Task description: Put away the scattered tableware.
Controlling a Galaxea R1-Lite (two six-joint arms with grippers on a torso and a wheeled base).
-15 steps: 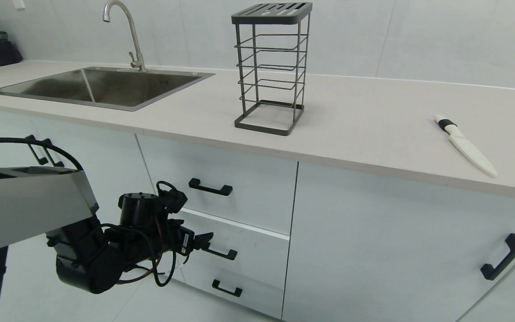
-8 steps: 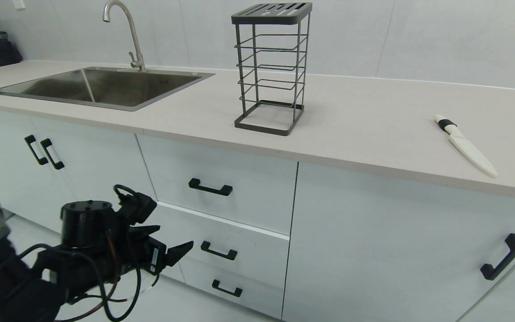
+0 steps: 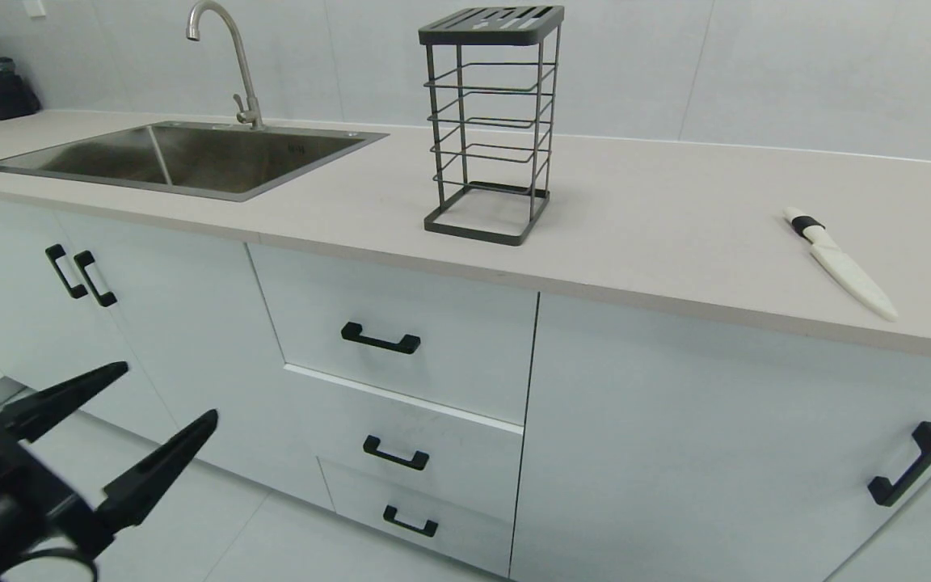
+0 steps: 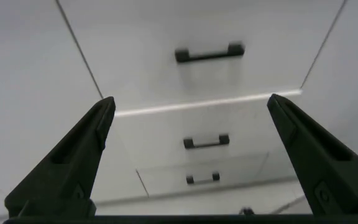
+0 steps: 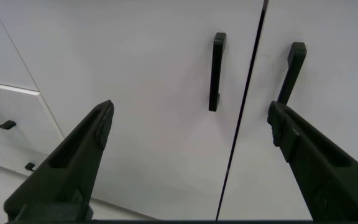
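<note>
Long pale countertop (image 3: 676, 210) is running across the whole frame, w/ white cabinet fronts (image 3: 676, 420) sitting underneath. Steel sink (image 3: 215, 162) is lying sunk into the counter on the robot's left, and the curved faucet (image 3: 233, 56) is rising at its back edge. Dark wire rack (image 3: 490, 26) is standing upright mid-counter, to the right of the sink and apart from it.

Left gripper (image 3: 166, 394) is hanging low on the left, below counter level, in front of the cabinets. Its fingers are spreading wide w/ nothing between them. In the left wrist view that gripper (image 4: 191, 102) is facing the stack of drawers (image 4: 207, 124). Right gripper (image 5: 191, 109) is also gaping wide, nothing held, and is facing two cabinet doors w/ vertical black handles (image 5: 216, 71).

White knife (image 3: 837, 260) is lying flat on the counter far right, near the front edge. It's well apart from the rack and from both grippers.
</note>
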